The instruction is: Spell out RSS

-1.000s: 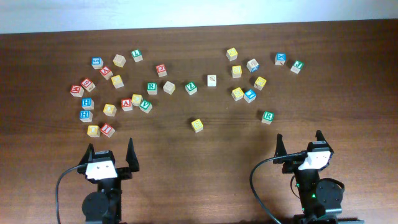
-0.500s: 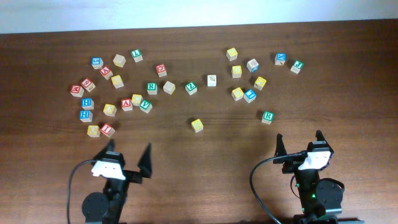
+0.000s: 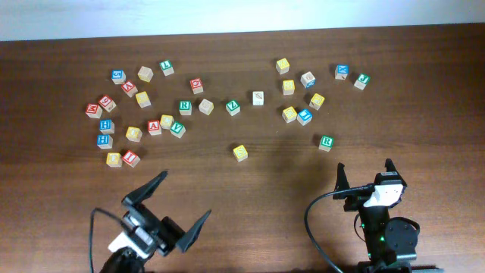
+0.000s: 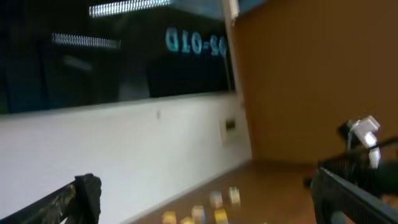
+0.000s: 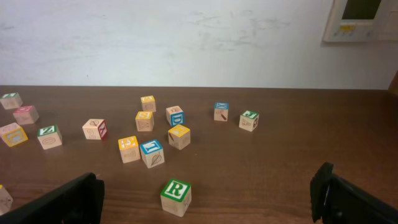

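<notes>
A cube with a green-framed R (image 3: 326,142) stands alone on the table ahead of my right gripper (image 3: 364,173). In the right wrist view the R cube (image 5: 176,196) lies between the open, empty fingers of that gripper (image 5: 208,194), a little ahead of them. A second green R cube (image 3: 185,107) sits in the left group. A lone yellow-faced cube (image 3: 240,152) lies mid-table; its letter is unreadable. My left gripper (image 3: 173,210) is open and empty, turned toward the right back. The left wrist view is blurred, and its gripper (image 4: 205,190) faces the wall.
Several lettered cubes lie scattered across the far half of the table: a left group around a red cube (image 3: 130,158) and a right group around a blue cube (image 3: 304,116). Yellow cubes (image 5: 129,148) stand behind the R cube. The wooden table (image 3: 250,197) ends at a white wall.
My left arm has pulled back toward the front edge and swung its open gripper round to the right. The right arm and all cubes have not moved.
</notes>
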